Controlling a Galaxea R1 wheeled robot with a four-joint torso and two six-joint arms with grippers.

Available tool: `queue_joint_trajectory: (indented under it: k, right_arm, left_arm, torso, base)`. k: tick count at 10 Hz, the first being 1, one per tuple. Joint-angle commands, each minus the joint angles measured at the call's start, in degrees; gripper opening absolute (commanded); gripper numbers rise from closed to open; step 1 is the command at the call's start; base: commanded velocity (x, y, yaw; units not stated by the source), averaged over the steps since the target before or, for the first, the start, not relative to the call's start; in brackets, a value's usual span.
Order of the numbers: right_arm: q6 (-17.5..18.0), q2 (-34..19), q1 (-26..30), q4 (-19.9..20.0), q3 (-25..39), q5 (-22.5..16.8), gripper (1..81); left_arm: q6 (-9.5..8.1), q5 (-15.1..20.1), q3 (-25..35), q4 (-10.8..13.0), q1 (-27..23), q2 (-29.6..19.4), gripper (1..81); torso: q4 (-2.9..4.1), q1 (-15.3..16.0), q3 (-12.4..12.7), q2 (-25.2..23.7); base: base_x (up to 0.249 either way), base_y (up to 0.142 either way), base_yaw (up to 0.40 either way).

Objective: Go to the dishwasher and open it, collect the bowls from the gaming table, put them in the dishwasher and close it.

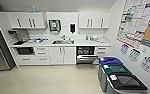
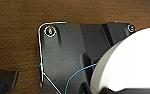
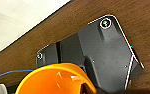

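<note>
The steel-fronted dishwasher (image 1: 85,54) is seen open, ahead and slightly right. An orange plastic bowl (image 3: 57,80) is seen at the right claw; its grip cannot be told.

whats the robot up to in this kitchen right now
It faces a kitchenette from across the floor. The dishwasher under the counter stands open, door down. An orange bowl shows close to the right wrist camera, and a white rounded object near the left one. Bins line the right wall.
</note>
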Motion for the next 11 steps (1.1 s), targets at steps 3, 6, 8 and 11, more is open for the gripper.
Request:
queue_joint_trajectory:
  k: [3, 6, 8, 11]
  right_arm:
    - [-0.3, -1.7, 2.0, -1.4, 0.6, -2.2, 1.0]
    - [-0.3, -1.8, 2.0, -1.5, 0.5, -2.1, 1.0]
    - [-0.3, -1.8, 2.0, -1.5, 0.6, -2.1, 1.0]
    - [-0.3, -1.7, 2.1, -1.5, 0.5, -2.1, 1.0]
  left_arm:
    - [-0.08, 1.5, 0.1, 0.1, -2.0, -0.8, 1.0]
    - [-0.08, 1.5, 0.1, -0.1, -2.0, -0.7, 1.0]
    - [-0.08, 1.5, 0.1, -0.1, -2.1, -0.8, 1.0]
    - [-0.08, 1.5, 0.1, -0.1, -2.0, -0.7, 1.0]
  torso:
    - [0.00, 0.0, 0.0, 0.0]
    - [0.00, 0.0, 0.0, 0.0]
    - [0.00, 0.0, 0.0, 0.0]
    - [0.00, 0.0, 0.0, 0.0]
  base:
    - [0.162, -0.075, 0.000]
    - [0.162, -0.023, 0.000]
    - [0.162, 0.000, 0.000]
    - [0.162, 0.000, 0.000]
